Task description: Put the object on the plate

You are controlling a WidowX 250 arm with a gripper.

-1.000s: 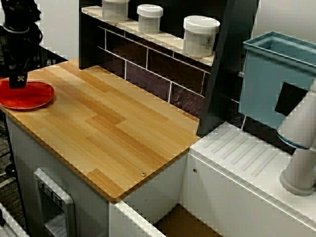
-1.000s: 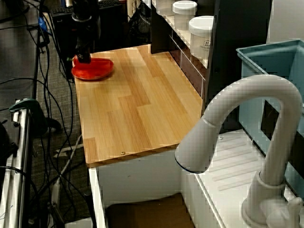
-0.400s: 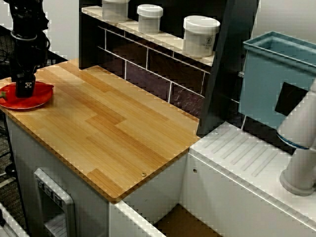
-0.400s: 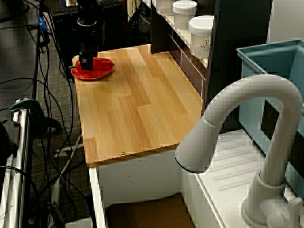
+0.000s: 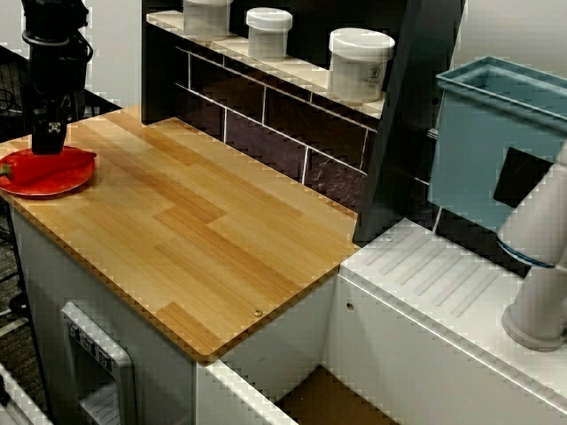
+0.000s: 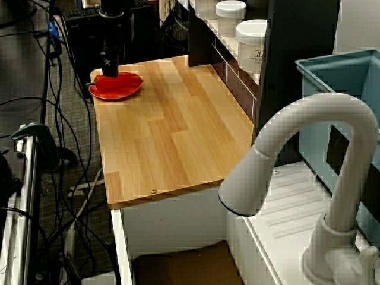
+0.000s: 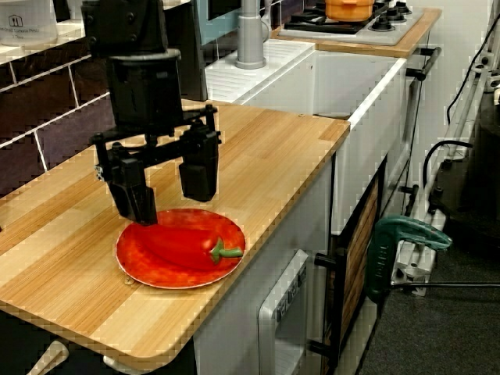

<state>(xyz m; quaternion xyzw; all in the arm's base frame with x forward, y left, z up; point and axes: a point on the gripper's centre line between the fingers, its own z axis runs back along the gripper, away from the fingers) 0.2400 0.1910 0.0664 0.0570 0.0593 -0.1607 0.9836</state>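
Observation:
The object, a glossy red chili pepper (image 7: 181,244) with a green stem (image 7: 225,251), lies flat on the red-orange plate (image 7: 134,266) at the end of the wooden counter. In the close view from the counter's end, my black gripper (image 7: 168,195) hangs open just above the plate's far side, with nothing between its fingers (image 7: 137,201). The view over the faucet shows the pepper (image 6: 119,80) on the plate (image 6: 122,93) below the gripper (image 6: 108,66). From the counter's front, the gripper (image 5: 49,140) stands above the plate (image 5: 53,180).
White jars (image 5: 360,64) stand on a shelf along the dark tiled back wall. A teal bin (image 5: 496,142), a white faucet (image 6: 309,154) and a sink lie past the counter's other end. Cables (image 6: 53,154) crowd the floor beside the plate's end.
The gripper was low on the plate a second ago. It has since opened, left the pepper lying on the plate and risen a little.

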